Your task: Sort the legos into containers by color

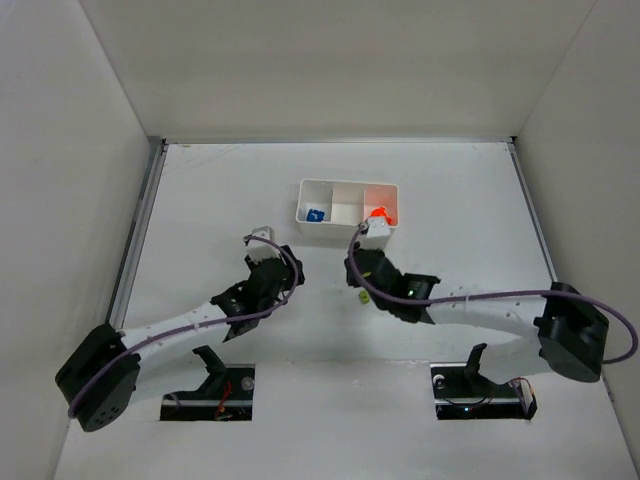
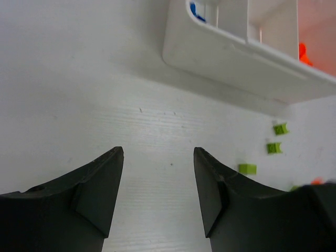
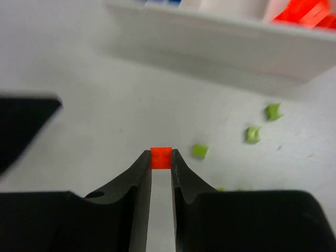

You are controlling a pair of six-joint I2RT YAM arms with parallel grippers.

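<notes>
Glossy white plastic tray (image 2: 236, 58), matt table (image 2: 79, 79)

White matte table (image 1: 220, 190) w/ faint grain lines visible close up, boxed in by white walls (image 1: 60, 150) on 3 sides. A small white rectangular plastic tray (image 1: 300, 205), w/ 3 square compartments in a row, sits flat on it at approx 12 o'clock from table centre, long side running L-R. Tiny yellow-green lego bricks (image 1: 363, 296) lie loose on the bare surface at 6 o'clock from the tray, near its front wall but apart from it. In the R wrist view 3 of them show clearly, spread out, none touching. 2 dark rectangular cut-outs (image 1: 208, 392) sit at the table's near edge, approx 7 and 5 o'clock.
</notes>
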